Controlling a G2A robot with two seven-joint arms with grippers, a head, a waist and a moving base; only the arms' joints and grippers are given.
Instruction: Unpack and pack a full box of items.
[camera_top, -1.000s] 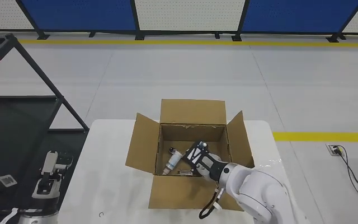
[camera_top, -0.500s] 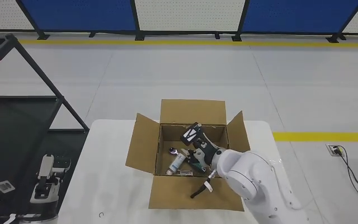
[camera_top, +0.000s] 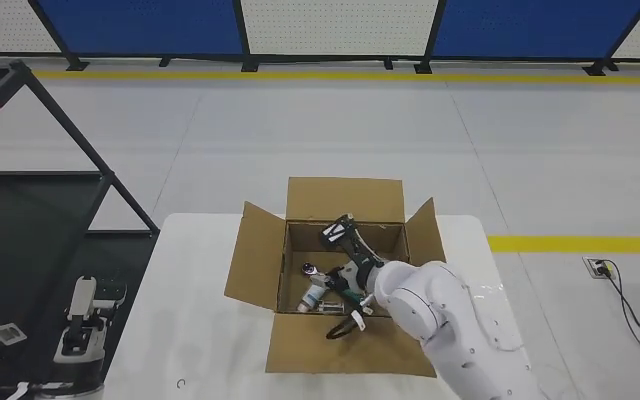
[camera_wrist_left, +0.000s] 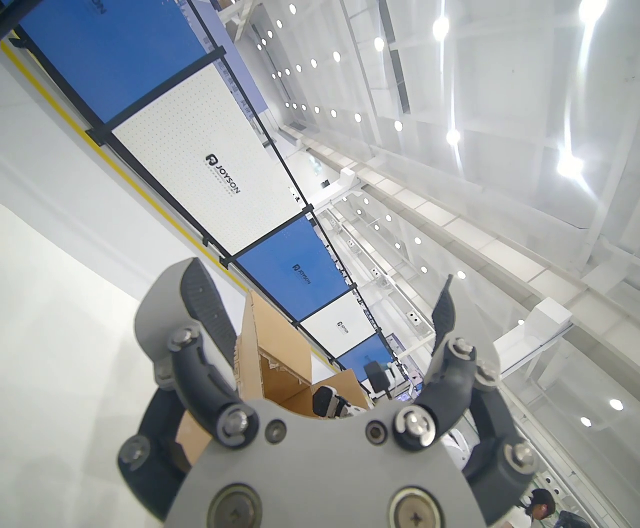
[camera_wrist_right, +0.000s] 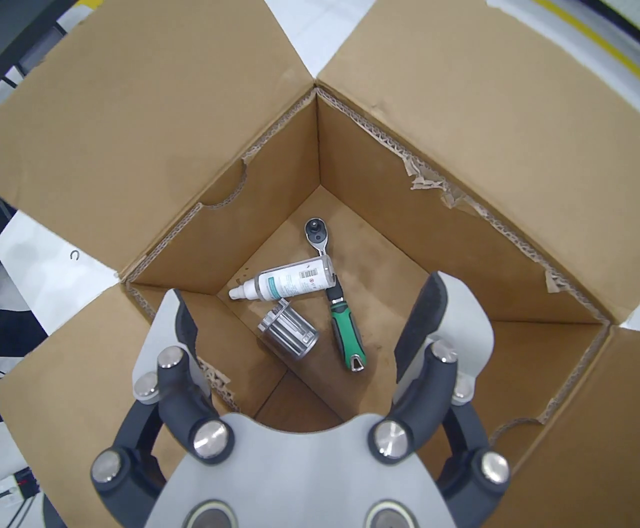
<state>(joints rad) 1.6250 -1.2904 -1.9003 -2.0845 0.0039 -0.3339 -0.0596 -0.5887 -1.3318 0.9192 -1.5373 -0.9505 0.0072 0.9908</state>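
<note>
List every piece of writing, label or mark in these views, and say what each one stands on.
"C": a lone small dark mark on the white table, beside the cardboard box.
White wall panel: a logo with one brand word in dark capitals.
Blue wall panel: the same logo and word, smaller.
Spray bottle label: a barcode and fine print, too small to read.
</note>
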